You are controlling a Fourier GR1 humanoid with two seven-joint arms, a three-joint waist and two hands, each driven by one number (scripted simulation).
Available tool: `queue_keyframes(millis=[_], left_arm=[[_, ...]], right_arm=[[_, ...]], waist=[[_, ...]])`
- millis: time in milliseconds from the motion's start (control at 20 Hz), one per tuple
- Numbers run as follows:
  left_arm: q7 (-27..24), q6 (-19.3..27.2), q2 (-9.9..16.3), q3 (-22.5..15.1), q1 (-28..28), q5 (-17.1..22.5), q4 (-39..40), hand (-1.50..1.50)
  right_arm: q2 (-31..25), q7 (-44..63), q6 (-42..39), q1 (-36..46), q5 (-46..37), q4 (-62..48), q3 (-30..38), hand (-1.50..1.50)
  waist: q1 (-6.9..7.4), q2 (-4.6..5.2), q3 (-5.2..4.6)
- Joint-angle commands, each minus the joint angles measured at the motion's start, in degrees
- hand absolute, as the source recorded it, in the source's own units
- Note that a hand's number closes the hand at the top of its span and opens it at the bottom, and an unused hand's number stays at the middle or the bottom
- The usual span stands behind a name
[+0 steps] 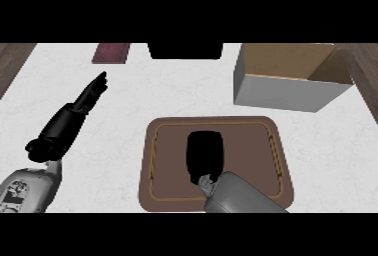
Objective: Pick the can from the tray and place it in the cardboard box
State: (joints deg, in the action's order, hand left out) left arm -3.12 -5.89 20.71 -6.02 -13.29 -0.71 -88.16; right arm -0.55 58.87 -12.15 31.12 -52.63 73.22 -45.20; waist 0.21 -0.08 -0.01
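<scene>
A brown tray [164,165] with rounded corners lies at the counter's near middle. My right hand [205,152] comes in from the lower edge and lies over the tray's centre as one dark shape. The can is not separately visible; it may be hidden under that hand. The cardboard box [284,92] stands open-topped at the far right, beyond the tray and apart from it. My left hand [91,91] rests open at the left, well away from the tray, fingers straight and pointing to the far side.
A dark red flat object [111,53] lies at the far left edge. Next to it, at the far middle, is a black object [185,50]. White counter shows between tray and box. Wood borders the counter's left and right.
</scene>
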Motion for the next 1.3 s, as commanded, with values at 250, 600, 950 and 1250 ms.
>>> queue_keyframes(millis=[250, 600, 950, 1250], left_arm=[[1.0, -1.6, -0.6, 0.9, 0.8, 0.0, -1.3, 0.0], [-1.0, -0.6, -1.5, -0.1, 0.1, -1.9, 0.3, 0.0], [0.8, -1.3, -1.1, 0.2, 2.4, -1.7, -2.7, 0.0], [0.8, -1.6, -1.1, 2.2, 0.2, -0.9, -1.1, 0.0]], right_arm=[[-4.3, -18.3, 2.6, -0.2, -1.9, 4.6, -5.9, 1.5], [-11.0, -50.3, 7.3, 0.2, 5.0, 17.8, -16.0, 1.5], [-28.9, -64.9, 12.1, -2.1, 9.3, 34.8, -5.2, 1.5], [-26.3, -57.7, 10.8, -2.2, 22.3, 33.8, 14.0, 1.5]], waist=[[0.35, 0.05, 0.08], [0.45, 0.57, 0.19], [-0.69, -0.16, 0.09], [-0.67, 0.12, 0.04]])
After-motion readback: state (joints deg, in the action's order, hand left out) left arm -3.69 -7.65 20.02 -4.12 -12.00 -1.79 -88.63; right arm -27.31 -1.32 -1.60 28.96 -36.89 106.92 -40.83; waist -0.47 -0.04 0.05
